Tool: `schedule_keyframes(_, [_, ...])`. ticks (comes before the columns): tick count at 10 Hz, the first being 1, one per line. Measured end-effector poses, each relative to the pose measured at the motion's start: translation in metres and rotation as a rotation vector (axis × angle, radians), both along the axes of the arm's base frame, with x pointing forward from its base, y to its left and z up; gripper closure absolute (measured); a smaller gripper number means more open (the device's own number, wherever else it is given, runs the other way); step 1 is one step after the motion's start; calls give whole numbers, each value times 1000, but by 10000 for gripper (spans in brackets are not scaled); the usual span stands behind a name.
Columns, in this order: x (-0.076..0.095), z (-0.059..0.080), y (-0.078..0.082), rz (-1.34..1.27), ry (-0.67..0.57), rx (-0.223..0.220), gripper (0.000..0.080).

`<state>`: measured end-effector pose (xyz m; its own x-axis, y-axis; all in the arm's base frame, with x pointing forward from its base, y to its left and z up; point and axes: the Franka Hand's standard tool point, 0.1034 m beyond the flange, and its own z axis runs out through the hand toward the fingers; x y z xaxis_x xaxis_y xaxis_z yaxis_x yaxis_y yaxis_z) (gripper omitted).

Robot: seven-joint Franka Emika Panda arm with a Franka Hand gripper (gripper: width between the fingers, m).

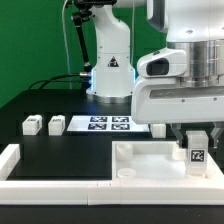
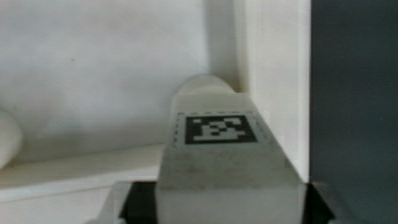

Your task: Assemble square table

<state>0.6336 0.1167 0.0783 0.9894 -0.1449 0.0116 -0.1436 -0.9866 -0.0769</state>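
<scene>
Two dark fingers (image 2: 137, 205) of the gripper (image 1: 197, 143) are pinched on a white leg (image 1: 197, 156), one each side. In the wrist view the leg (image 2: 217, 128) fills the gap btwn them w/ no daylight visible on either flank, its black-and-white tag facing the camera. The leg hangs upright straight below the gripper and sticks out past the fingertips. The tabletop (image 1: 145, 165), a white slab w/ raised rim, lies directly under the gripper and stretches away from it toward the ext. view's left. The gripper & leg are over the slab's end on the ext. view's right. In the wrist view the tabletop (image 2: 89, 70) shows as pale surface behind the leg, w/ the black table (image 2: 356, 90) along one side. Can't tell if the leg's lower end touches the slab or sits just above it. Well away from the gripper, toward the ext. view's left, a second leg (image 1: 32, 125) & a third leg (image 1: 55, 125) stand side by side on the table (image 1: 70, 150). The marker board (image 1: 105, 123) lies flat btwn them & the gripper, further back. A low white rail (image 1: 40, 181) runs along the front edge, left of the slab.
</scene>
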Motion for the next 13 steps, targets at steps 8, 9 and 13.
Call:
schedule_keyframes(8, [0,1,-7,-1042,116,32,509])
schedule_keyframes(9, [0,0,-5,-1140,125,30,508])
schedule_keyframes(13, [-2,-2,0,-1436,142,22,508])
